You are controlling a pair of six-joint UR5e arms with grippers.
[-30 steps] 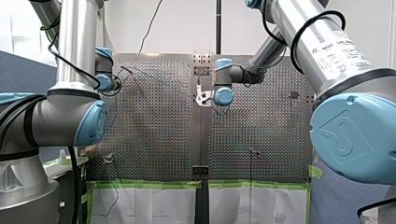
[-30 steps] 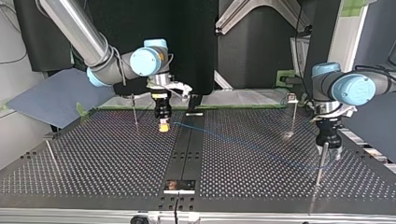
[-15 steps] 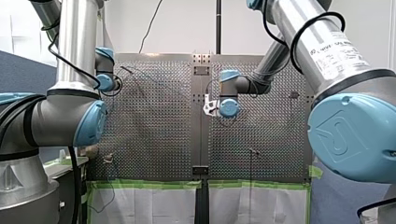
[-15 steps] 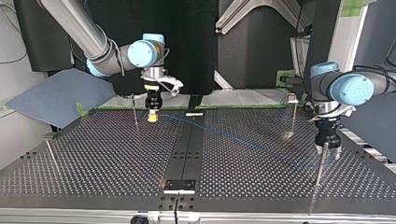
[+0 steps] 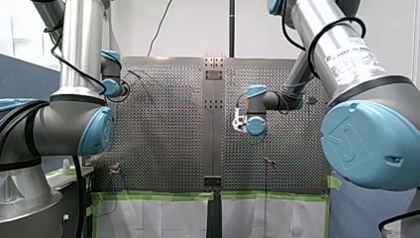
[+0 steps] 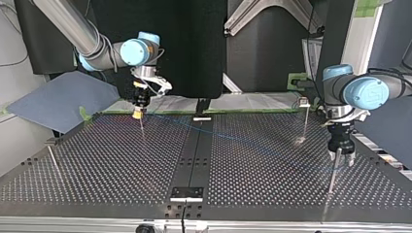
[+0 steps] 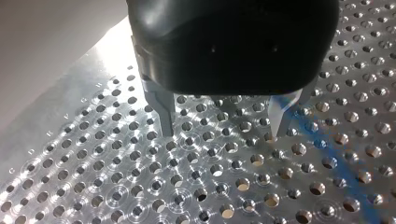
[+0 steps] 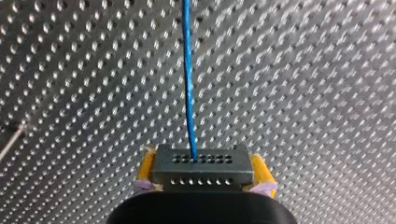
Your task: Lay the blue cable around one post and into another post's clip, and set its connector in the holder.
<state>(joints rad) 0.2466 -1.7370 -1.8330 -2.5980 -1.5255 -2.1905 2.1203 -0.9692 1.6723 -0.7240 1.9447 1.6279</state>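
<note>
- Right wrist view: the right tool holds the connector clamped between its yellow pads. The blue cable leaves it straight ahead over the tabletop. The grip looks square and should be kept so.
- Top view: the right tool hangs just beside a thin post at the view's left. The cable trails from it across to the left tool. In my judgement the step in hand is leading the cable around this post. To do it well, keep the cable low and lightly taut, and pass wide of the post so the connector does not strike it. A second ago the right tool hung near the centre strip. The left tool has not moved.
- Front view: the right tool now hangs right of the strip, whereas earlier it was at the strip.
- Left wrist view: the metal fingers stand wide apart with nothing between them. The cable lies blurred beside one finger.
</note>
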